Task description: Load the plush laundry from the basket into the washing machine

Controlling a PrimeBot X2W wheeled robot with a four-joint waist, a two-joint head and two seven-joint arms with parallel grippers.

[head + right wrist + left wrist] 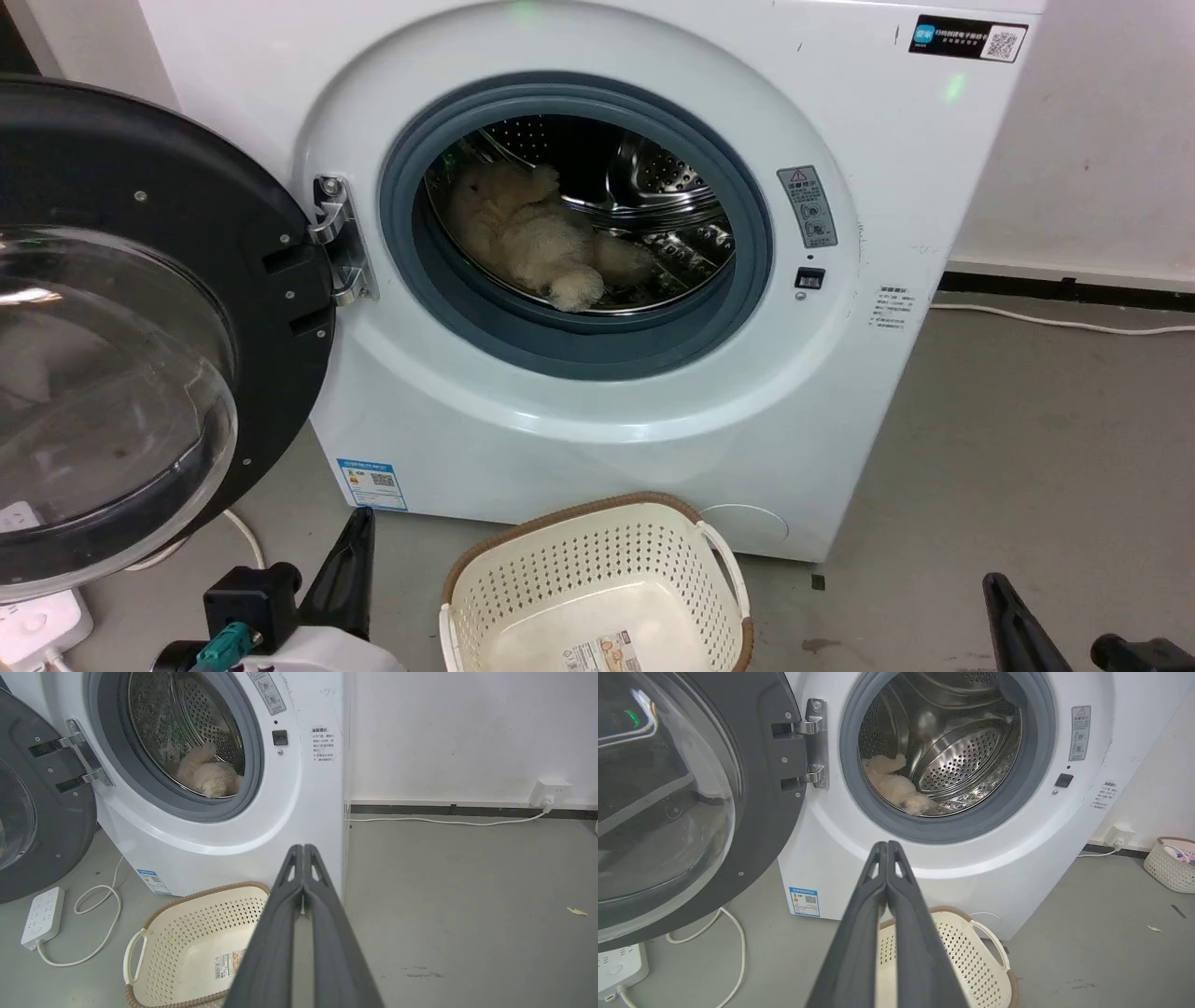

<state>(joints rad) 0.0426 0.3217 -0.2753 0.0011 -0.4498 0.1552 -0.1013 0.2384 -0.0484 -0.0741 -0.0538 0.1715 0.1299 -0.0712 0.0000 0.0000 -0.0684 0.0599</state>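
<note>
Left fingers [857, 952]: long, dark, pressed together tip to tip, nothing between them. Right fingers [275, 942]: the same, together and empty.

Beyond and above the left fingertips stands the white front-loading washing machine [971, 858], its grey-ringed round opening uncovered. The fluffy cream-beige plush toy [896, 788] lies inside the shiny perforated steel drum [962, 760], low on the drum's left side, well apart from both pairs of fingers. In the right wrist view the toy sits up and to the left of the right fingertips, at the bottom of the opening.

The black-framed glass porthole door [752, 788] stands swung wide on its metal hinge, left of the left fingers.

The cream perforated plastic basket [966, 952] with a brown woven-look rim rests on the grey floor [467, 905] just behind the left fingers, close to the machine's foot. It lies left of the right fingers. A label sticker [229, 963] shows on its bare bottom. In the head view the basket sits between the two pairs of fingers.

A white power strip [44, 914] with a looped white cord [103, 924] lies on the floor far left of the right fingers, below the door.
</note>
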